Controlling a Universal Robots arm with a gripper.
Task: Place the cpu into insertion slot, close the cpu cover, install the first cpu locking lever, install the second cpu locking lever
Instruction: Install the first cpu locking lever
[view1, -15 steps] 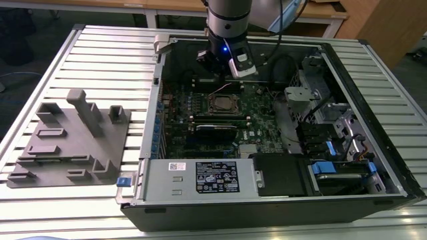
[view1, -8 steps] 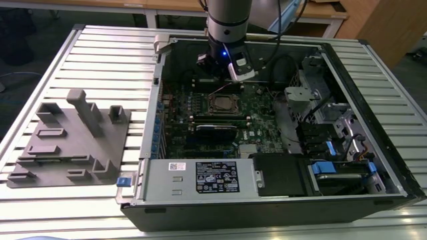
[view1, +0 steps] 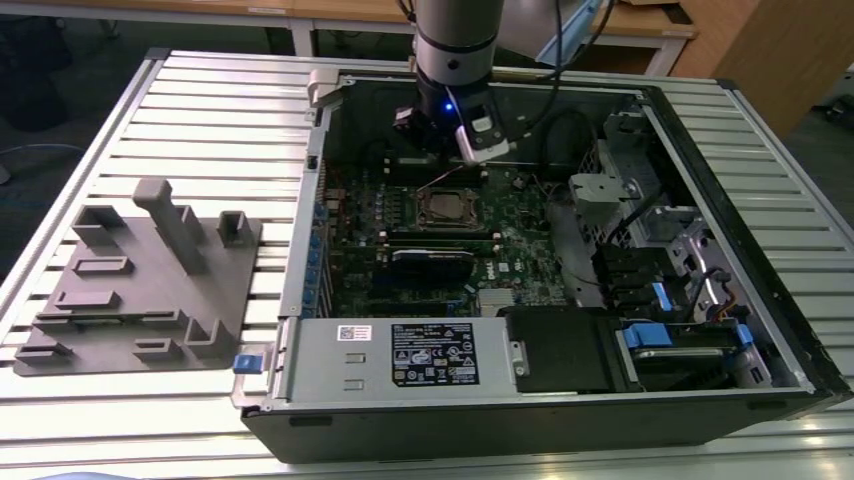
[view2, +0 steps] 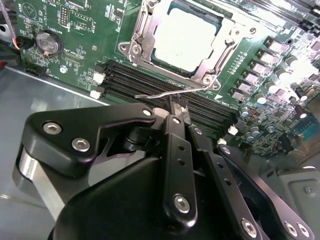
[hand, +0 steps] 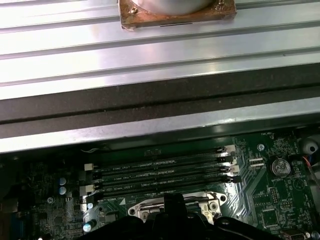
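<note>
Hanging inside the open black tower computer case (view1: 534, 432), which lies on its side on a ribbed aluminium table (view1: 214, 110), the black two-fingered gripper (view1: 458, 160) sits low over the green circuit board (view2: 75, 30), just beside the small square insertion slot with its silvery rim (view1: 450, 225). In the second wrist view the gripper (view2: 174, 106) has its fingers pressed together, their tips meeting at a thin bent wire locking lever (view2: 150, 95) that stands lifted off the board above the long black memory slots (view2: 150, 82). Whether the wire is actually nipped between the tips or only touched by them I cannot tell. The small flat square cpu with its dull silver face (view2: 187, 37) lies seated in the slot, and the thin silvery cpu cover with the square window (view2: 142, 37) is down around it, so that the chip's face shows through the opening. A round silver coin battery (view2: 47, 42) sits on the board well apart from the socket. In the first wrist view the gripper (hand: 172, 200) appears as a dark shape over the socket's edge, with the memory slots (hand: 160, 172) beyond it, then the case wall and the table's slats. On the table at the exterior view's left, outside the case, rests a grey moulded fixture block with upright posts (view1: 147, 280).
</note>
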